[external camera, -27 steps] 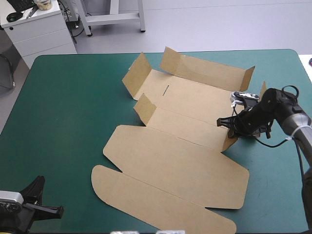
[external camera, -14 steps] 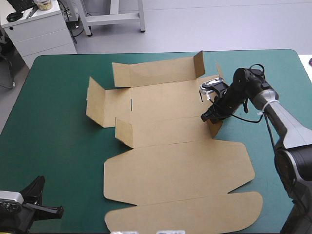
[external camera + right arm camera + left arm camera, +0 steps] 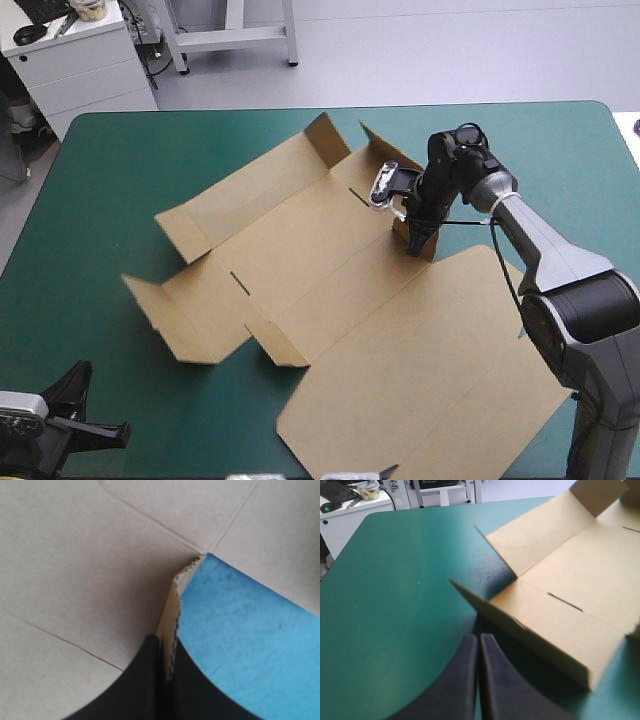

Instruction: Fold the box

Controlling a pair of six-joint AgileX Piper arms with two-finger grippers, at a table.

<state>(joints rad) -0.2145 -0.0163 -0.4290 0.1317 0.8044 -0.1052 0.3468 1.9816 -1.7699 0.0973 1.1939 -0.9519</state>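
High view: left gripper (image 3: 118, 432) parked at the near-left corner of the teal-green desk (image 3: 150, 150), well apart from the work. Left wrist view shows its fingers (image 3: 465, 680) pressed together, holding nothing.

Box (image 3: 330, 270) lies opened out across the desk's middle, mostly flat, with short flaps raised along its left and far sides.

Right gripper (image 3: 415, 238) is at the box's right side, pinching an upright corner flap (image 3: 177, 595), board edge between the black fingers.

Step in hand, by my reading: positioning the sheet by that flap, walls not yet formed. Next move likely calls for a clean release, then both grippers raising a long wall.
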